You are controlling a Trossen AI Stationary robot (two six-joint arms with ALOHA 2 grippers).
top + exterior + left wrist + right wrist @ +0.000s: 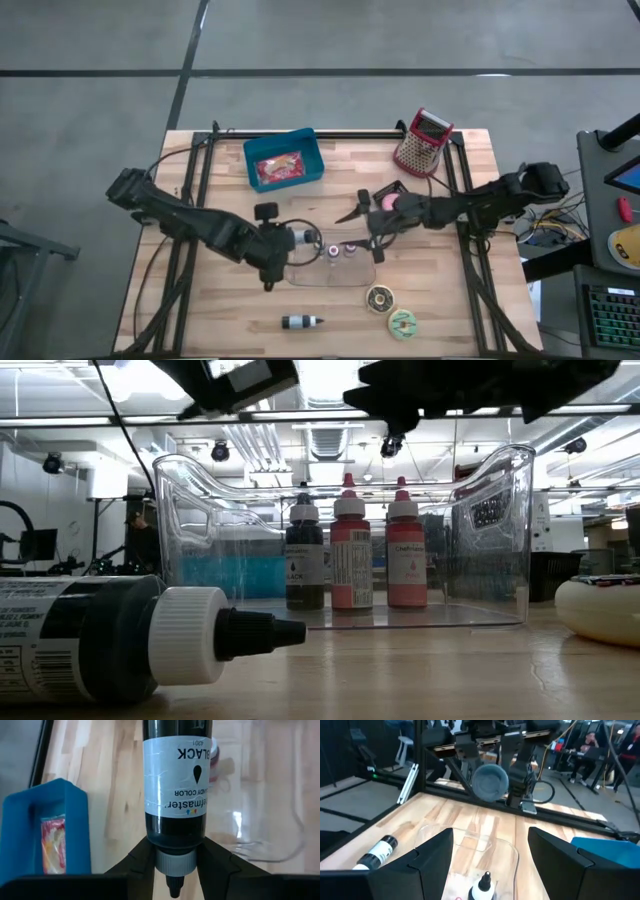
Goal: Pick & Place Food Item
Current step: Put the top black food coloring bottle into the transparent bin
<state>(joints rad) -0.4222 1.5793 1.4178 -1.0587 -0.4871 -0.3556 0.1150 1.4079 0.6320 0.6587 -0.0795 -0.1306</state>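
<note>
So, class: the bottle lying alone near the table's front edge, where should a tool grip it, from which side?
Probably the bottle at its labelled body, from straight above, closing across its width: it lies flat, and its capped end tapers.

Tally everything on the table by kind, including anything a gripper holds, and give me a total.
bottles: 5, three in the clear tray, one lying loose, one black bottle in the left gripper
clear tray: 1
blue bin: 1
food packet: 1
grater: 1
ring-shaped pieces: 3
small black basket: 1
total: 13
</note>
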